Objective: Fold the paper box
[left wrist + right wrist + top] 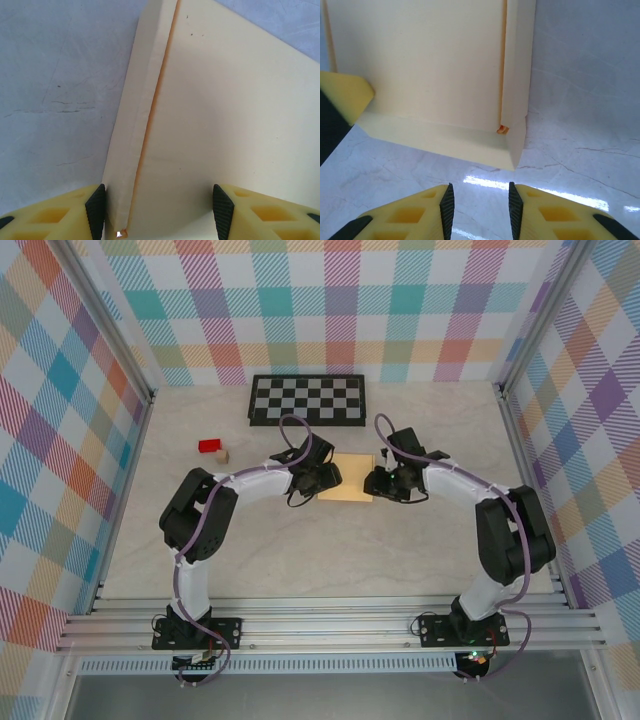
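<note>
— How do the left jaws stand?

— Apart, and widely. One black pad [95, 210] sits just beside the side wall of the paper box [225, 110]. The other hangs over the box's top face, so a corner of the box lies between them. Whether either pad presses on the card, I cannot tell.

— And the right jaws?

— Also apart, but only by a narrow gap, with nothing between their pads [447, 200]. Bare tabletop [570, 165] shows through the gap. They sit near the box's closest corner, not touching it.

— Where is the box itself?

— It is a pale tan, flat rectangular box, closed and lying flat on the tabletop. Seen from overhead, it lies directly between the two arms, with the left jaws at its left edge and the right jaws at its right edge. From the right wrist, a narrow side wall runs along the box's right side. A small orange chink shows at the corner where that wall meets the front wall. A yellow finger [345, 95] of the left jaws sits at the box's left edge.

— What else is around the box?

— Beyond it, a black-and-white checkerboard [307, 400] lies flat. Well apart to the box's left is a red block [209, 446], with a small tan cube [223, 456] just beside it.
</note>
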